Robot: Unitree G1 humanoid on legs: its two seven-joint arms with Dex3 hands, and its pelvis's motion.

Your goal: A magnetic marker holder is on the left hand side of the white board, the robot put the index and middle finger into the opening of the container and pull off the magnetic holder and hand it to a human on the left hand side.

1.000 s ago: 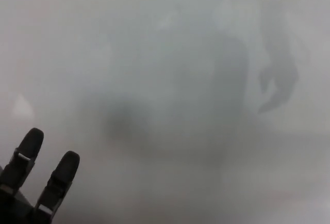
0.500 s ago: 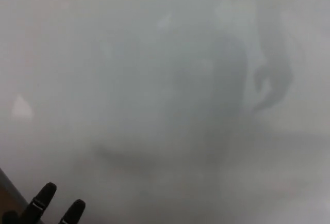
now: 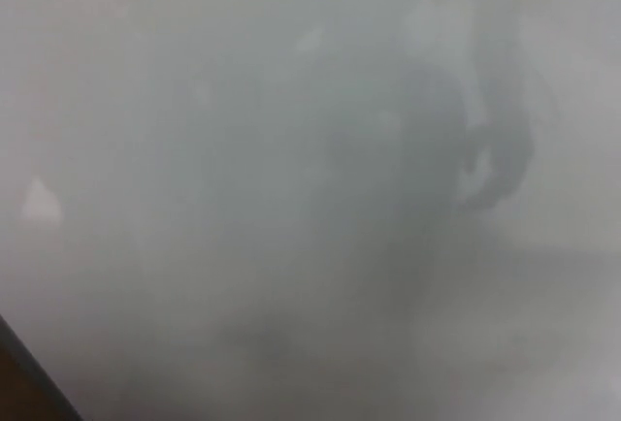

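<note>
Right up close to the camera is the white board [image 3: 243, 72], and it fills almost the whole head view. Its shiny face is pale grey and very blurry. Soft dark smudges spread over the middle and the right side (they look like dim reflections, but they are too fuzzy to tell what they are). One darker curved smudge [image 3: 500, 164] sits at the upper right. A small pale triangle-shaped spot [image 3: 39, 203] shows near the left edge. Down at the bottom left corner, a dark slanted edge [image 3: 24, 382] cuts across, with a brown strip below it. No robot hand shows anywhere, left or right, so I cannot tell how open the fingers are or if they hold anything. I cannot find the magnetic marker holder on the board either
</note>
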